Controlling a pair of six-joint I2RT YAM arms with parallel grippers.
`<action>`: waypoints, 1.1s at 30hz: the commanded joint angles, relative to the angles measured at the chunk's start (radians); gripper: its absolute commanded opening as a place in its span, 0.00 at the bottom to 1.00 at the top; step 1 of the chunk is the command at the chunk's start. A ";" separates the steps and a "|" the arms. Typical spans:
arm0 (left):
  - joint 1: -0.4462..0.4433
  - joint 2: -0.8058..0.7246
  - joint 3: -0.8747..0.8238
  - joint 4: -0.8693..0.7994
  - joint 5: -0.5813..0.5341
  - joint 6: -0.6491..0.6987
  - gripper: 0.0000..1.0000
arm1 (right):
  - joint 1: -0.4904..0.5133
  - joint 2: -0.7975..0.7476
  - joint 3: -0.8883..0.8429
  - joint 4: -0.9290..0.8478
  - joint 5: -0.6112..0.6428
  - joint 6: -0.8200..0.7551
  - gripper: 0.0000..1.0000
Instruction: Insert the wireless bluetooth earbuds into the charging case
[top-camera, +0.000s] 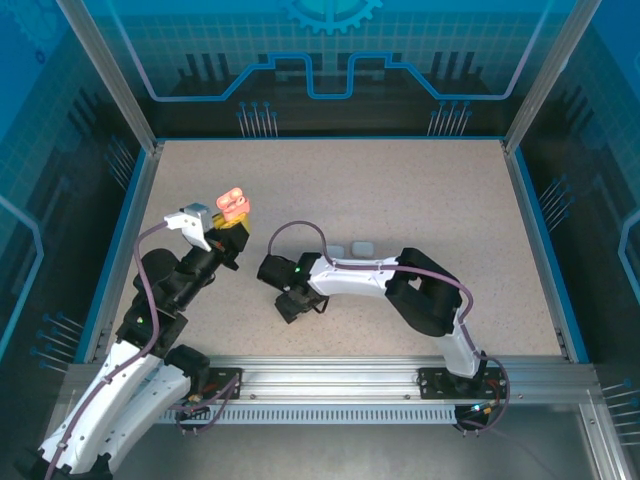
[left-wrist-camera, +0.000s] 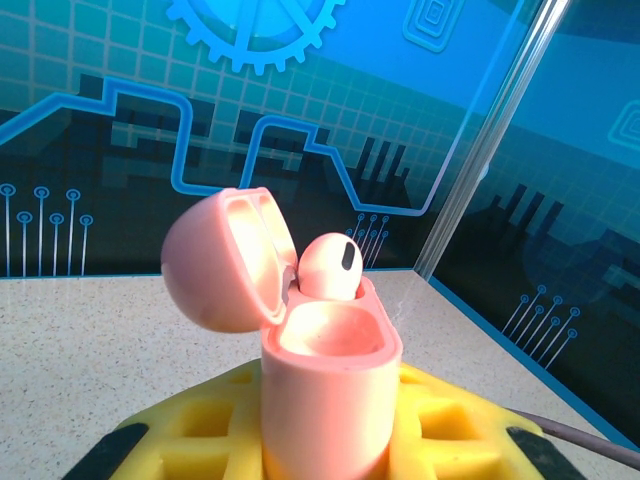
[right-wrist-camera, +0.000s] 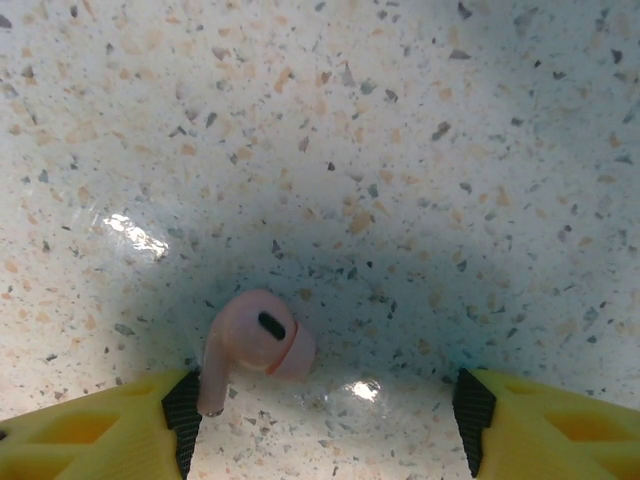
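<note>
At the left of the speckled table (top-camera: 420, 190), the left gripper (top-camera: 234, 222) is lifted off the surface. It pinches a salmon-pink charging case (left-wrist-camera: 325, 400) upright between its yellow fingers (left-wrist-camera: 175, 440). The lid (left-wrist-camera: 215, 260) stands open, swung back to the left in the wrist view. A seated earbud (left-wrist-camera: 330, 265) of the same colour fills the far socket, and the near socket (left-wrist-camera: 325, 330) beside it shows its hollow.

Just left of the table's middle, the right gripper (right-wrist-camera: 325, 425) points down with its fingers spread wide. A loose earbud (right-wrist-camera: 255, 340), also salmon-pink, lies flat on the table between them. Its stem ends just beside one dark pad (right-wrist-camera: 182, 420), though I cannot tell if they touch, and it is well apart from the other finger (right-wrist-camera: 540, 430).

A little farther and to the right, two white rounded pieces (top-camera: 335, 249) (top-camera: 363, 246) lie side by side, too small to identify.
</note>
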 joint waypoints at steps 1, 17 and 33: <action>0.009 -0.013 -0.005 0.018 0.020 -0.014 0.00 | -0.010 -0.026 -0.044 -0.067 0.029 -0.004 0.70; 0.009 -0.021 -0.012 0.041 0.056 0.003 0.00 | -0.054 -0.091 -0.001 0.006 -0.122 0.056 0.67; 0.010 -0.034 -0.018 0.033 0.060 0.005 0.00 | -0.062 0.072 0.161 -0.093 -0.166 0.065 0.52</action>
